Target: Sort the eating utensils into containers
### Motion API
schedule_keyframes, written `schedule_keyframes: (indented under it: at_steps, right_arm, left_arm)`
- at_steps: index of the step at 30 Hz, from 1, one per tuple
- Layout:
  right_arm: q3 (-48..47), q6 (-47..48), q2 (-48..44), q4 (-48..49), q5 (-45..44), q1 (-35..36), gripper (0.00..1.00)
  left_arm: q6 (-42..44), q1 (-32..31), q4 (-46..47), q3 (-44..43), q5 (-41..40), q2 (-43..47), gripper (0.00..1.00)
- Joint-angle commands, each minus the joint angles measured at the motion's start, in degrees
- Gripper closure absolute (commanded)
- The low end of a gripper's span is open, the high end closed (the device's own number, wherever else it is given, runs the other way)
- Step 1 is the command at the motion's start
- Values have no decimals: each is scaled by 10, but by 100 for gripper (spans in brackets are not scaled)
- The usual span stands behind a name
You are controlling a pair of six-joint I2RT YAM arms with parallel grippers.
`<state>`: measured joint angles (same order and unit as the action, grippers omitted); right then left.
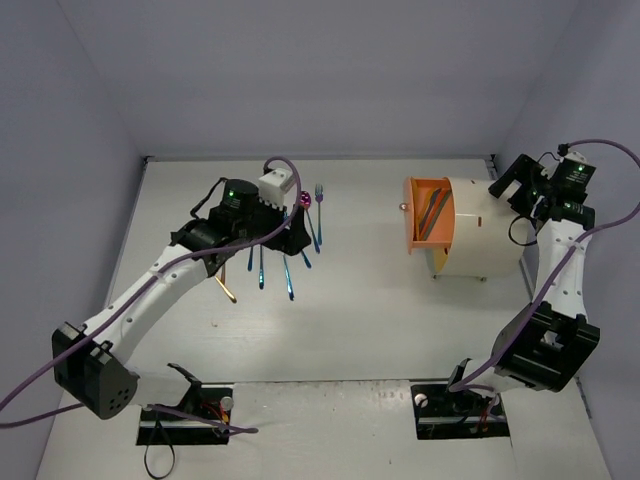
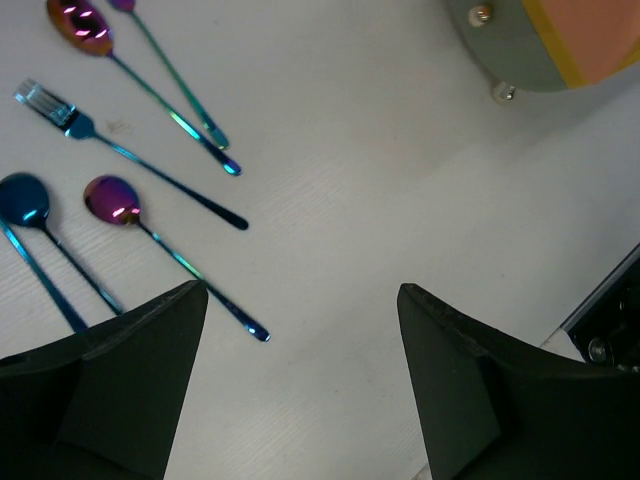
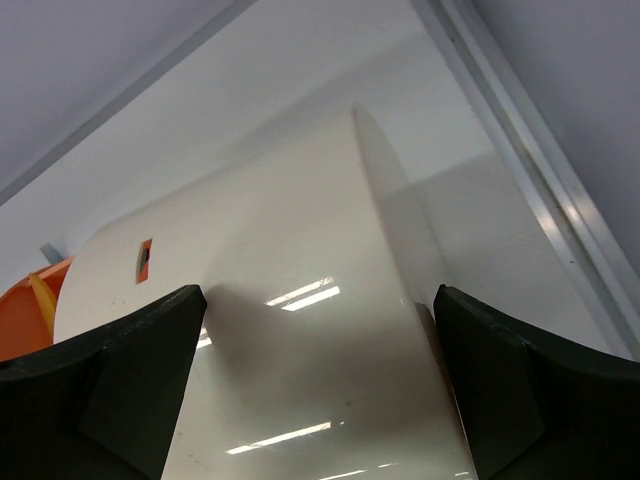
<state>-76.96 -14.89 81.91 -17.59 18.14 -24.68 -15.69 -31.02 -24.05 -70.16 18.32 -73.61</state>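
From above, the left arm (image 1: 160,275) reaches out over a bunch of utensils (image 1: 288,278) on the white table (image 1: 360,320). The arm and the left claw (image 1: 292,240) cover the middle of the bunch. A blue fork and a pink spoon show nearly whole; of the rest, only the ends stick out: some blue handles and one gold handle (image 1: 226,288). A purple cable (image 1: 285,172) loops over the arm. Well off to the right sits the round white cabinet (image 1: 485,240). An orange drawer (image 1: 432,215) in its front is open, and a few thin dark pieces lie in it. The right claw (image 1: 510,183) is near the back end of the cabinet.

In the left wrist view, the two black fingers (image 2: 110,390) are spread wide apart. They hold nothing; only table and the end of a spoon's handle show between them. Up and to the left lie the fork, a dark blue spoon (image 2: 22,198) and a purple spoon (image 2: 112,198). The blue spoon's handle goes out of sight behind the left finger. A gold knob (image 2: 483,14) on the cabinet peeks in at the top right.

In the right wrist view, the right claw is also wide open and holds nothing. The white side of the cabinet fills the space between the fingers. A bit of its orange front (image 3: 30,315) shows at the far left.
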Motion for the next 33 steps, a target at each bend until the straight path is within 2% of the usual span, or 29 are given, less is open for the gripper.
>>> schedule_keyframes:
  at_steps: [1,6,12,18,29,33]
  right_arm:
    - [40,-20,-9,36,121,11,5]
    - [74,-45,-26,58,128,26,5]
    - [102,-67,-43,72,127,37,5]
    - [109,-72,-57,76,117,57,5]
    - [127,-64,-52,82,114,80,5]
    - [126,-65,-46,85,116,82,6]
  left_arm:
    - [43,-20,125,-42,74,-25,26]
    - [56,-39,183,-60,137,-84,26]
    - [100,-58,192,-136,207,-197,26]
    - [126,-66,214,-194,255,-270,26]
    - [160,-86,161,-369,333,-410,26]
    - [206,-112,99,-451,342,-460,27]
